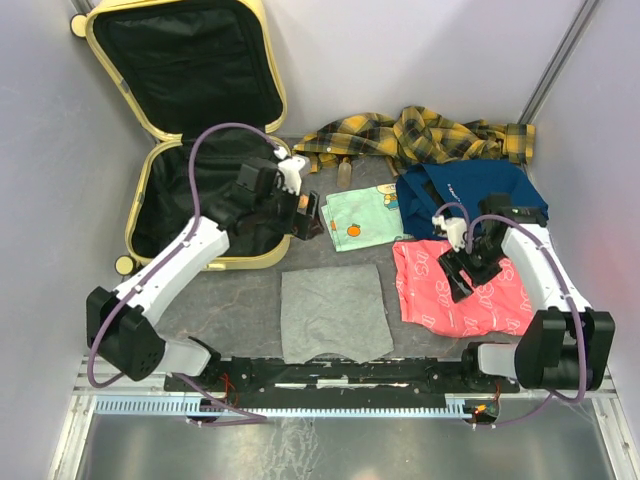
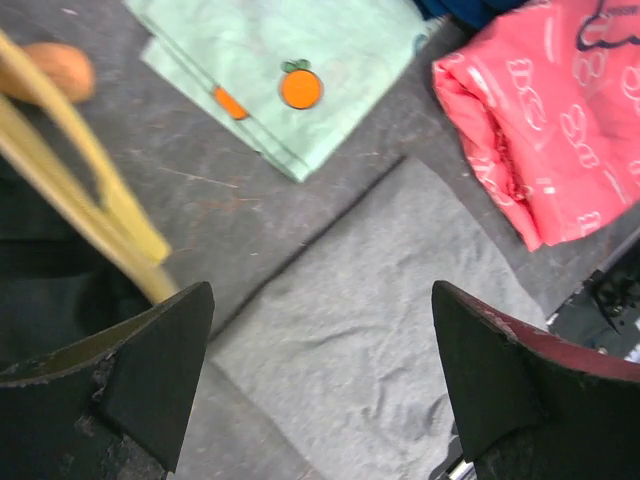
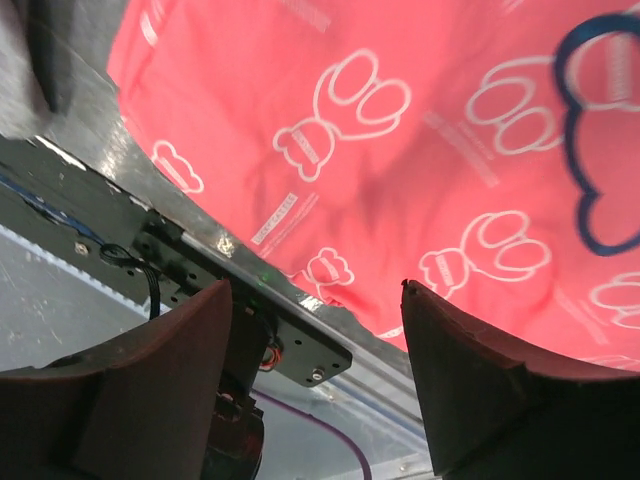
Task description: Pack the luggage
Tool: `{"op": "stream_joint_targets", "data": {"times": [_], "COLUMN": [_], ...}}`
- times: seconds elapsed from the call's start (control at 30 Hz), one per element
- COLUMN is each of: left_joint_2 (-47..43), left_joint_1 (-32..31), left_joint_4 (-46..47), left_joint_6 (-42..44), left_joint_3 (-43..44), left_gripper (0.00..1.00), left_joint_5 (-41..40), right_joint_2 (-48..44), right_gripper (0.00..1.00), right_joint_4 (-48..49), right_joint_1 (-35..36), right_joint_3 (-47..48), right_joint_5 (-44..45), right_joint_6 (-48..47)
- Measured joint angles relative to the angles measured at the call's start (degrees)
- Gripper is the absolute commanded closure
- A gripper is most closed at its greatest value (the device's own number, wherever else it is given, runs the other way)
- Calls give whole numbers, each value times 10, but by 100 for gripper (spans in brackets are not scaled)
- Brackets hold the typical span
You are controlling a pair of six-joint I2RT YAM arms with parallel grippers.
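The luggage lay open at the far left, its lid raised. Its top edge was cut off and its base was partly hidden by the left arm. The left hand stood wide and empty beside the luggage's right rim, above the surface. The right hand was spread, holding nothing, over the pink garment. A blurred brownish object could not be identified.

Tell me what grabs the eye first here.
The yellow suitcase lies open at far left, its black lining showing. A bright pink cloth lies at near right beneath the open right pincer. A plaid cloth sprawls along the back.
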Motion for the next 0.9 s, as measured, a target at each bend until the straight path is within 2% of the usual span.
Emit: {"op": "stream_joint_targets", "data": {"times": [0.13, 0.27, 0.57, 0.73, 0.9], "left_joint_2": [8, 8, -25, -30, -19], "left_joint_1": [-46, -78, -84, -84, -89], "left_joint_4": [43, 73, 98, 110, 134], "left_joint_6": [-44, -77, -92, -99, -117], "left_joint_3": [-40, -73, -140, -142, -142], "left_gripper": [6, 6, 5, 8, 10], "left_joint_5": [11, 14, 17, 28, 42], "right_joint_2": [19, 67, 189, 245, 250], "right_gripper": [31, 35, 40, 38, 32], "right_joint_4": [23, 64, 160, 134, 137], "right_joint_1": [0, 2, 60, 96, 126], "right_joint_3": [-57, -73, -77, -25, -3], "right_joint_5": [14, 21, 28, 23, -18], "right_joint_6": [-15, -16, 16, 57, 73]}}
